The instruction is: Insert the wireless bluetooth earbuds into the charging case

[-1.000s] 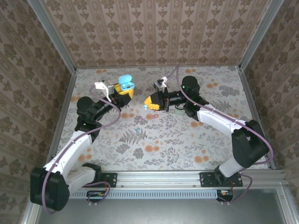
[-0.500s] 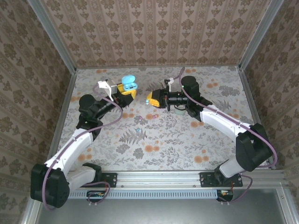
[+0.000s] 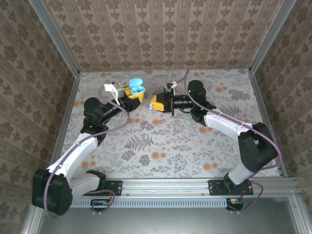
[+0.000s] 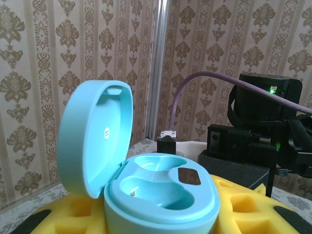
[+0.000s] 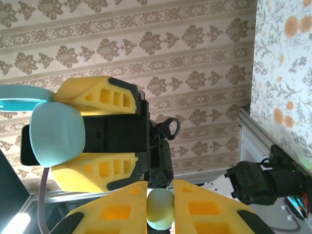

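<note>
My left gripper (image 3: 135, 93) is shut on an open sky-blue charging case (image 3: 136, 87), held above the back of the table. In the left wrist view the case (image 4: 161, 195) has its lid (image 4: 97, 136) tipped up and both wells bare. My right gripper (image 3: 155, 102) faces it from the right, a short gap away, shut on a pale mint earbud (image 5: 160, 208) pinched between its yellow fingers. In the right wrist view the case (image 5: 56, 134) sits between the left gripper's fingers (image 5: 95, 97). Loose earbuds lie on the table: pinkish ones (image 3: 145, 125) (image 3: 159, 122) and a bluish one (image 3: 144, 134).
A mint case (image 3: 187, 115) rests on the floral table under my right forearm. Wallpapered walls (image 3: 161, 34) and metal posts (image 3: 53, 39) close in the back and sides. The arm bases stand on the rail (image 3: 165, 187) at the near edge.
The right gripper with its earbud has shifted a little back and left, closer to the case. The left gripper has nudged the case slightly right. Both grips are unchanged.
</note>
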